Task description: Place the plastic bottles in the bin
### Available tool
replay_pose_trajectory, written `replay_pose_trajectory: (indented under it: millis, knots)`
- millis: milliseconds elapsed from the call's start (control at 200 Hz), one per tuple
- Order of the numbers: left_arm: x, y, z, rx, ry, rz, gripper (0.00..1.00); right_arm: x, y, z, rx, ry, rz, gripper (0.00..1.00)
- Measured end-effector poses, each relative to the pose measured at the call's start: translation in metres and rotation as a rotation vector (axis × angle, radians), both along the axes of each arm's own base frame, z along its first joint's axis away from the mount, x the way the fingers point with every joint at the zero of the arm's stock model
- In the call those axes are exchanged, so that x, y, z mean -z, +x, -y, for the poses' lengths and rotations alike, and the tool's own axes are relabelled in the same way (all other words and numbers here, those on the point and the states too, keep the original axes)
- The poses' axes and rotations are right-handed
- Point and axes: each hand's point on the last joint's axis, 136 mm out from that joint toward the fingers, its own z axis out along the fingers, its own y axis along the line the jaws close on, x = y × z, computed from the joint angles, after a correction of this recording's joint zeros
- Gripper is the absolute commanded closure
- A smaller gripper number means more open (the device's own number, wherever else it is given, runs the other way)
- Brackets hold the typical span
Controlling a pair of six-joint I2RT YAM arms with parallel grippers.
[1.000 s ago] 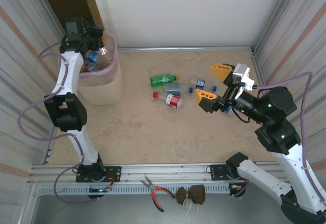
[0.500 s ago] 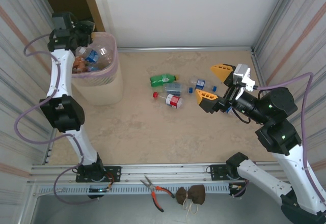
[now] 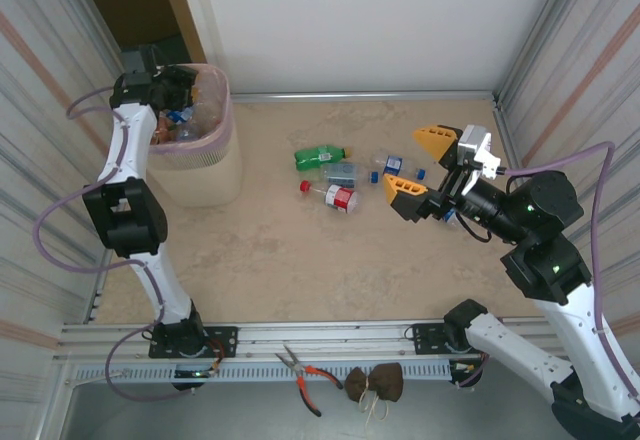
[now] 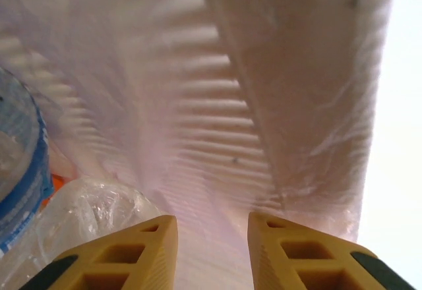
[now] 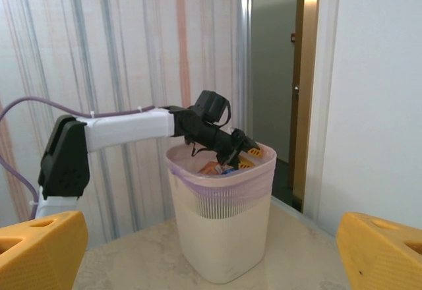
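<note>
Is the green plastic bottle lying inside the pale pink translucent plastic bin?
No, the green plastic bottle lies on the beige table, well to the right of the pale pink bin.

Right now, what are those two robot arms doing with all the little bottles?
They are tidying plastic bottles into the pink bin. The left gripper is dipped into the top of the bin, partly open with nothing in it, next to the binned bottles. The right gripper hangs wide open above the table, beside a few bottles lying there, like the green one and the red-labelled one. So some are in, and some are not yet.
</note>
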Motion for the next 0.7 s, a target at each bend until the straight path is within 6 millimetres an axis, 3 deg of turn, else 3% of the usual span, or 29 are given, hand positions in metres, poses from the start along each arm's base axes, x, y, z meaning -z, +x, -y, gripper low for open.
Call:
replay_pose_trajectory:
  millis: [160,281,516,701]
  knots:
    - [-0.016,-0.005,-0.004,0.012,0.017,0.036,0.65,0.013,0.016,-0.002,0.041,-0.026,-0.059,0.04]
    - [-0.043,-0.017,-0.008,0.030,0.042,0.098,0.65,0.031,0.033,-0.003,0.092,-0.063,-0.125,0.04]
    - [-0.100,-0.061,-0.001,0.119,0.170,0.248,0.62,0.079,0.072,0.000,0.237,-0.178,-0.294,0.04]
    - [-0.113,-0.104,0.012,0.221,0.298,0.317,0.58,0.126,0.103,0.011,0.349,-0.291,-0.446,0.05]
